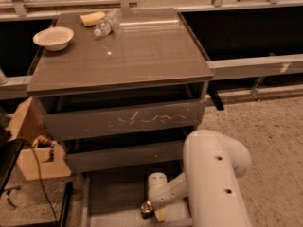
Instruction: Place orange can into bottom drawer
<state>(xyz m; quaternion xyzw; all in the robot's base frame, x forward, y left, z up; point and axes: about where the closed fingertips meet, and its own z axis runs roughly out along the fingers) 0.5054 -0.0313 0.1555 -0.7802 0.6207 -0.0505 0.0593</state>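
Three drawers sit under the cabinet top. Only the bottom drawer is pulled out, at the lower middle of the frame. The gripper is down inside it, low over the grey floor and near the drawer's front edge. The big white arm fills the lower right.

A small orange-gold glint at the gripper's tip looks like the orange can. The gripper is open, not clamped on the can, but I cannot tell whether the can touches the floor.

That doubt is the main risk. If left tilted or short of the floor, a round can would likely topple and roll across the flat bottom, perhaps to the back, under the middle drawer.

The front of that drawer hangs just above the arm's wrist. A lift that drifts toward the upper part of the frame could catch it. A careless pull-out could also brush the can and knock it over.

The arm hides the drawer's right half, so clearance there cannot be judged. The bowl and the water bottle, at the upper left, are well apart from all this.
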